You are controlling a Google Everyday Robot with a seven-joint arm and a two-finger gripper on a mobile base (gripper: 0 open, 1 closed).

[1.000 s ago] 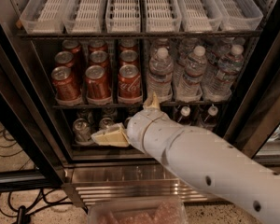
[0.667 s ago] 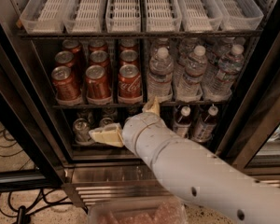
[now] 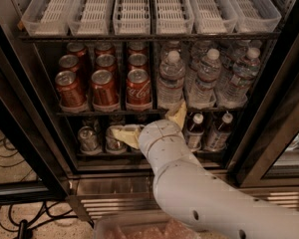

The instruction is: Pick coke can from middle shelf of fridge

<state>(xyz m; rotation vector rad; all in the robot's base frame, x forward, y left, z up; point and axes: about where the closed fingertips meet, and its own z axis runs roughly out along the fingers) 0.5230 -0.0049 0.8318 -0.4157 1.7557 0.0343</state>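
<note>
Presently, the coke can [image 3: 138,87] stood upright at the front of its lane on the middle shelf [image 3: 89,113] of the fridge [image 3: 269,103], near the centre of the frame, with its white script facing outward. It was the rightmost of three front cans, with the plainer red cans [image 3: 103,87] to its left and the clear water bottles [image 3: 170,81] just beside it on the right. The can was a smooth aluminium cylinder with a silver top and pull tab. The shelf was a thin dark metal ledge carrying clear plastic lane trays.

The gripper [image 3: 148,121] sat just below the shelf ledge, lower than the can and slightly right of it. Its two pale yellowish fingers [image 3: 178,115] were spread wide, one pointing up toward the ledge and one pointing left across the lower shelf. It held nothing and was apart from the can.

By this evidence the task was at the approach stage, with no grasp made. Remaining steps: raise the gripper to can height, place the fingers around the can, close them, and withdraw the can. The white arm [image 3: 189,183], smooth and rounded, entered from the lower right of the frame.
</note>
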